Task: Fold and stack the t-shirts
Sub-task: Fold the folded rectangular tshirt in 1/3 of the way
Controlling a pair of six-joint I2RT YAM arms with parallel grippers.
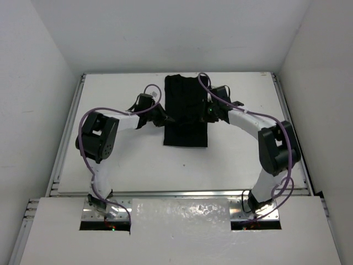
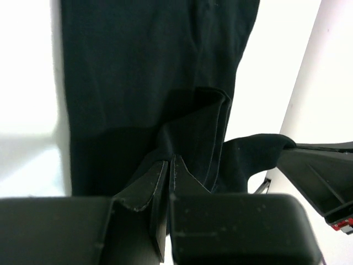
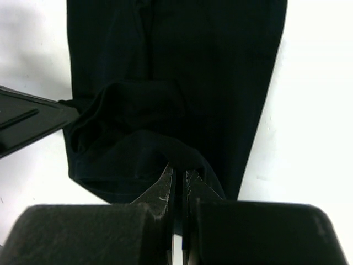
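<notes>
Since the t-shirt [image 1: 186,118] is lying as a narrow strip toward the far side of the table [image 1: 110,165], pinching it w/ left gripper [image 2: 168,165] and right gripper [image 3: 179,175], both clamped shut on cloth at opposite long edges. Prob setting up an even lift for a crosswise fold, imo.

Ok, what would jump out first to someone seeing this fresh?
The black t-shirt, folded into a long narrow strip, lies in the middle of the white table. The left gripper and right gripper flank it from opposite sides, each shut on a raised fold at its long edge.
</notes>
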